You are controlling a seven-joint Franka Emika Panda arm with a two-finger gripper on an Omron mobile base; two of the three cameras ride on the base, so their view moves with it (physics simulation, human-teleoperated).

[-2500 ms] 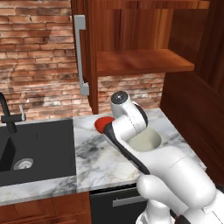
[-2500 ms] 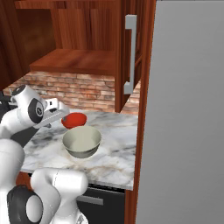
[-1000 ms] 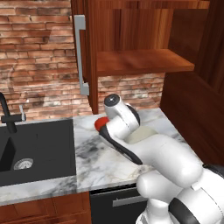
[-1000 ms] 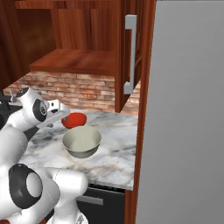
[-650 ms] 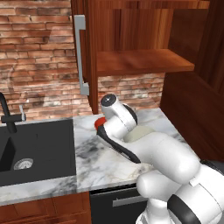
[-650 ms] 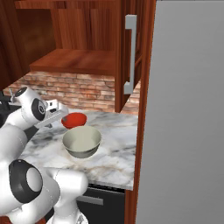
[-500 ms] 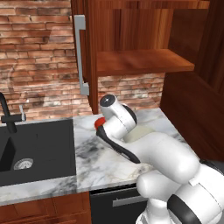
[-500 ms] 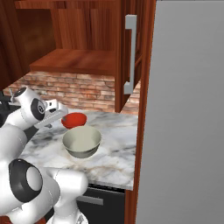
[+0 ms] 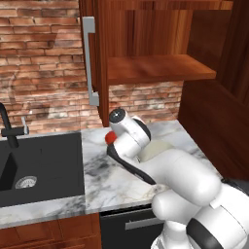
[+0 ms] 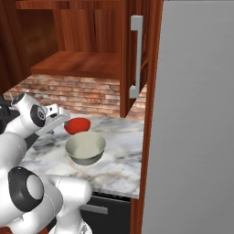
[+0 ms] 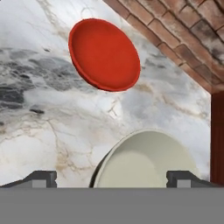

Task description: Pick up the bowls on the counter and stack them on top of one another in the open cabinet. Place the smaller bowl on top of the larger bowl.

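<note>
Larger bowl [image 11: 144, 159] and red bowl [image 11: 104, 54] sit apart on marble surface [image 11: 39, 127]; fingers [image 11: 41, 178] spread wide above larger bowl, holding nothing.

1. No text, label, brand, number or sign can be read anywhere.
2. The red bowl [image 11: 104, 53] and the grey-beige bowl [image 11: 146, 159] beside it are plain (no marks on rim or inside).
3. The cabinet [image 9: 155, 70] above the bowls, with its door handle [image 9: 89, 61], carries no lettering.
4. The counter [image 10: 116, 157] under the bowls shows only marble veining.
</note>
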